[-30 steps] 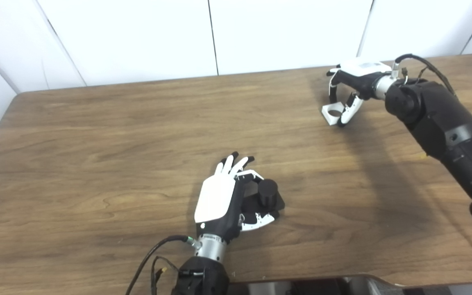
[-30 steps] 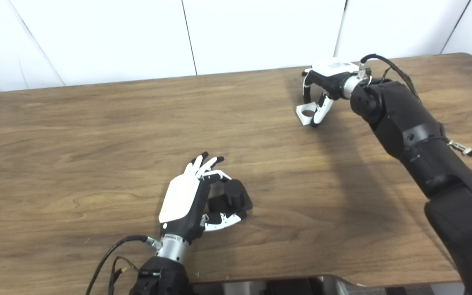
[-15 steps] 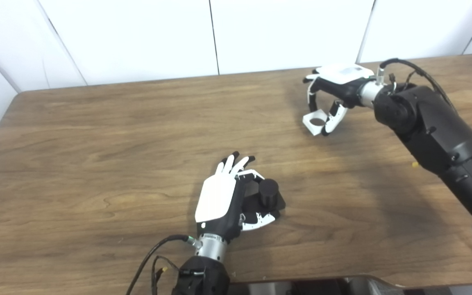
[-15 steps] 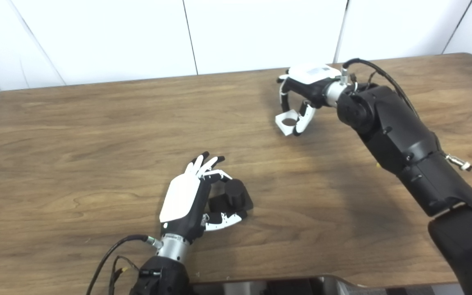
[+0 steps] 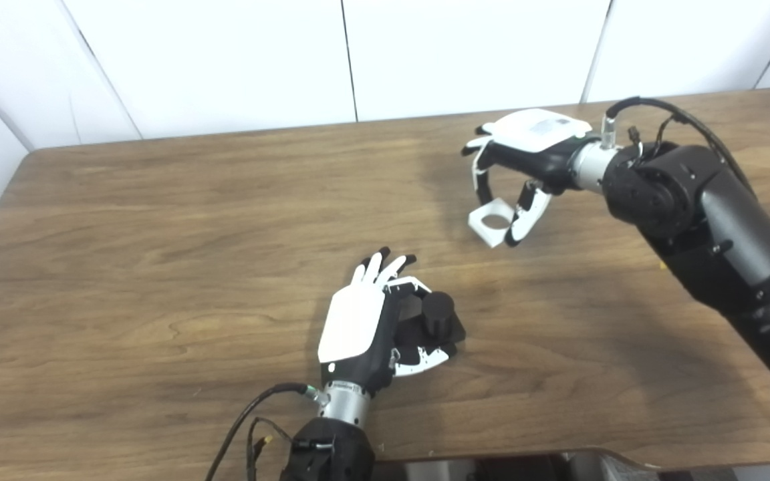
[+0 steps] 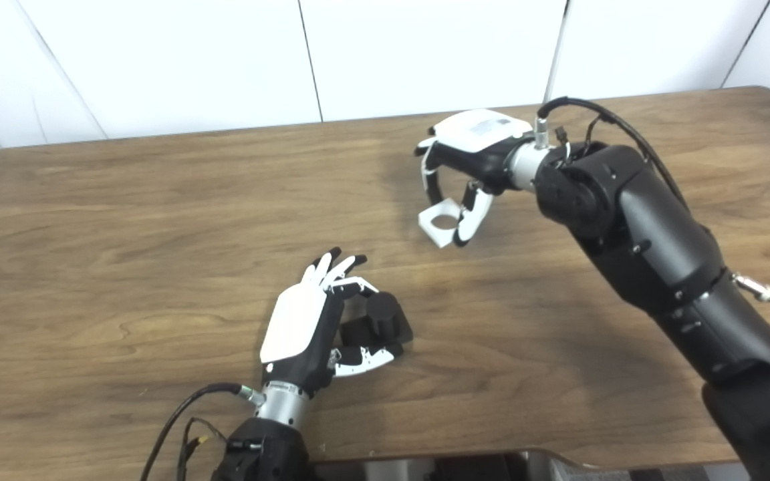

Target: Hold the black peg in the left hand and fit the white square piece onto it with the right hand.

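Fingers (image 5: 385, 266) of my left hand (image 5: 358, 327) curl around the black peg (image 5: 437, 314), thumb below and the rest above and behind it. Its flat black base sits inside that curl and its round post stands upright, just clear of my fingertips on the side away from the palm. From these views I cannot tell whether the base rests on the wooden table (image 5: 158, 220) or is lifted slightly off it. I judge the holding half of the task done.

Fingers (image 5: 482, 187) of my right hand (image 5: 525, 150) are closed on the white square piece (image 5: 492, 226), pinching it between fingertips and thumb. It hangs below the palm with its round hole facing roughly upward, tilted a little. It appears to be off the table surface, so pickup is complete.

Outward from both grips, the white piece is well apart from the peg: beyond my left fingertips, farther from my body and toward my right arm's side. Nothing lies between them on the table.

Remaining steps, as I judge them:
1. Carry the piece to a position above the post.
2. Level it so the hole lines up with the post.
3. Lower it until it seats on the base.

No fitting has begun.
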